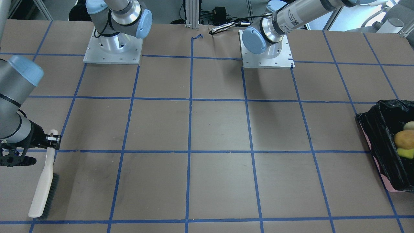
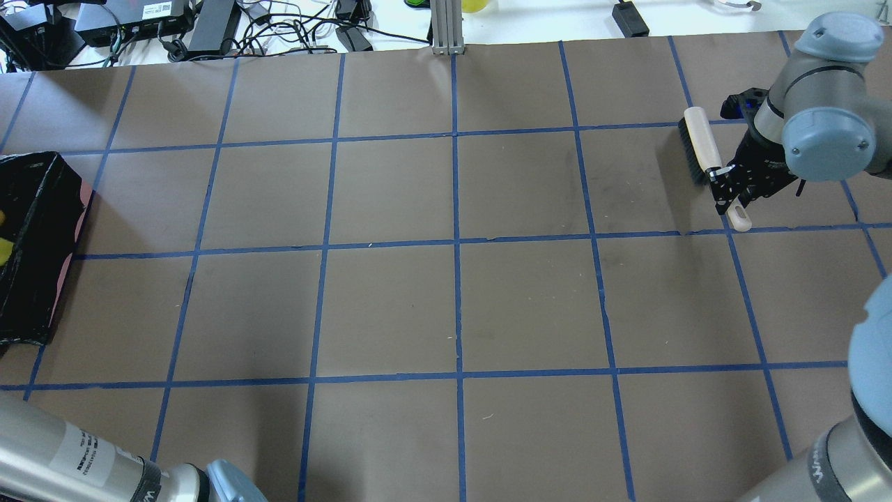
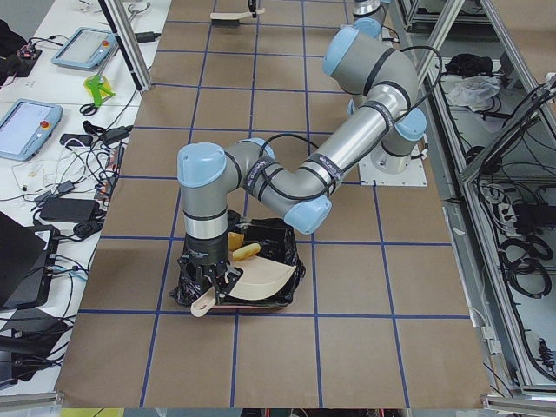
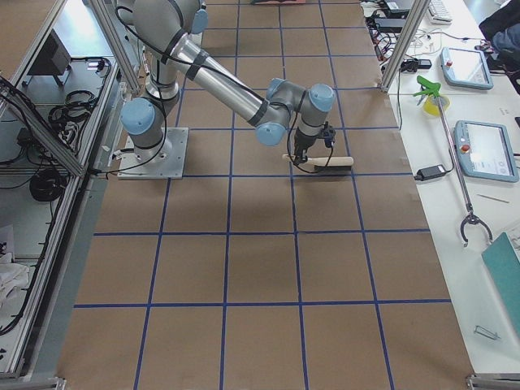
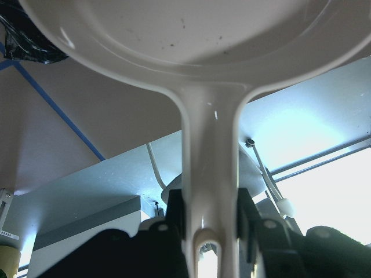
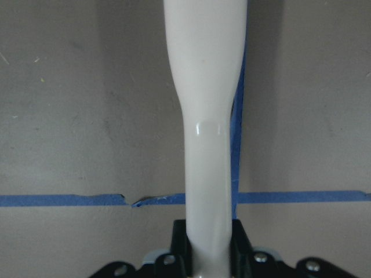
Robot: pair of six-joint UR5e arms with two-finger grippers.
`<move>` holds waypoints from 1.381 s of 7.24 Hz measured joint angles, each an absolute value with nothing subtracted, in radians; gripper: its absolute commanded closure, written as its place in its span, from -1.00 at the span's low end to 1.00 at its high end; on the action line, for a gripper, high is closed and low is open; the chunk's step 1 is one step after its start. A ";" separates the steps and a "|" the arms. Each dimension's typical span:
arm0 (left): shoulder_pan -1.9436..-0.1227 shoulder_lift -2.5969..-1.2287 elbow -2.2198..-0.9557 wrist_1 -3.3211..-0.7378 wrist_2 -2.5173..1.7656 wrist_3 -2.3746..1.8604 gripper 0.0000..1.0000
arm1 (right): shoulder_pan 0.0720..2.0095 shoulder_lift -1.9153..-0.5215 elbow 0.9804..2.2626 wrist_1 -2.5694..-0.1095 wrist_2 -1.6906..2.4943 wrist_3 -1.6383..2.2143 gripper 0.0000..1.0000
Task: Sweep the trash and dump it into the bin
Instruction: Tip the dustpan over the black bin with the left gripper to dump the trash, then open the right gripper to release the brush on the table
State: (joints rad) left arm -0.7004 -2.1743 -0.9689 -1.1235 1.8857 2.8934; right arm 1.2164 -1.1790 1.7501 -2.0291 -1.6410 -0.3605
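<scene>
The pink bin (image 1: 388, 185) with its black bag (image 1: 375, 129) stands at the table's end on my left, and shows in the overhead view (image 2: 35, 244) and the left view (image 3: 282, 248). Inside lie the cream slice (image 1: 409, 125), the brown-yellow lump (image 1: 404, 139) and the yellow-green wedge (image 1: 406, 153). My left gripper (image 5: 211, 211) is shut on the handle of the beige dustpan (image 5: 197, 35), held over the bin (image 3: 256, 280); the pan looks empty. My right gripper (image 2: 725, 185) is shut on the white brush (image 2: 697, 146), whose bristles rest on the table at the far right (image 1: 43, 184).
Brown paper with a blue tape grid (image 2: 456, 244) covers the table. The two arm bases (image 1: 113, 48) (image 1: 266, 53) stand at the robot's edge. Cables and boxes (image 2: 174, 21) lie beyond the far edge.
</scene>
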 measured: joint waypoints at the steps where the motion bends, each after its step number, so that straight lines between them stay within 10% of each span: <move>1: -0.702 -2.171 -0.977 -1.119 1.886 2.895 1.00 | 1.216 -1.178 1.757 -2.029 -1.640 -0.362 0.90; 3: -0.702 -2.168 -0.977 -1.117 1.886 2.896 1.00 | 1.216 -1.177 1.765 -2.034 -1.639 -0.363 -0.99; 10: -0.827 -2.133 -0.877 -1.604 1.672 2.485 1.00 | 1.223 -1.330 1.696 -1.948 -1.645 -0.309 -1.00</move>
State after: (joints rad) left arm -0.8267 -2.1327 -0.8770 -1.6043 1.6721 2.4847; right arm 1.2226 -1.3302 1.6962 -1.9483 -1.6454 -0.3088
